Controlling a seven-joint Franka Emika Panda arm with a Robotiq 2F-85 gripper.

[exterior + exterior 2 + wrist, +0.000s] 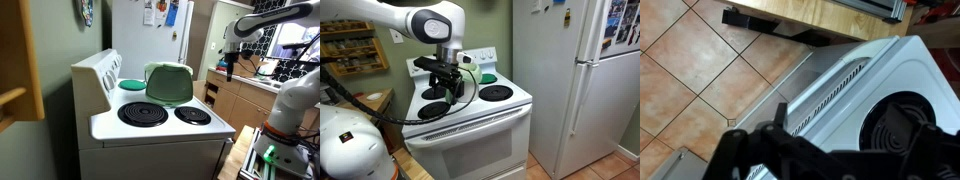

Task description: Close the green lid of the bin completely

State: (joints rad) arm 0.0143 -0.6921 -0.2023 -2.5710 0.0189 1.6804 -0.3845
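Nearest, bottom of the wrist view: gripper [835, 152] dark and blurred, jaws spread wide, nothing between them. It hangs over the front edge of the white stove [840, 75], with tiled floor [690, 70] filling the left of that frame and a coil burner [905, 120] at lower right. In an exterior view the robot arm [430, 22] sweeps in from the upper left and the gripper [445, 82] points down above the front left burner [434, 110], touching nothing that I can make out. Just past it, mid-frame, a pale shape with a green edge reads as the bin [473, 70]; it is partly hidden by the gripper. In an exterior view from the side, the green lid [170, 83] stands raised, close to upright, at frame centre on the stovetop beyond two black burners, well apart from the gripper [229, 68] at upper right. Lid not closed. Bin body hard to tell there. A flat teal disc [131, 84] lies just left of the lid, near the control panel [95, 72]. Farthest back: white fridge [150, 35].
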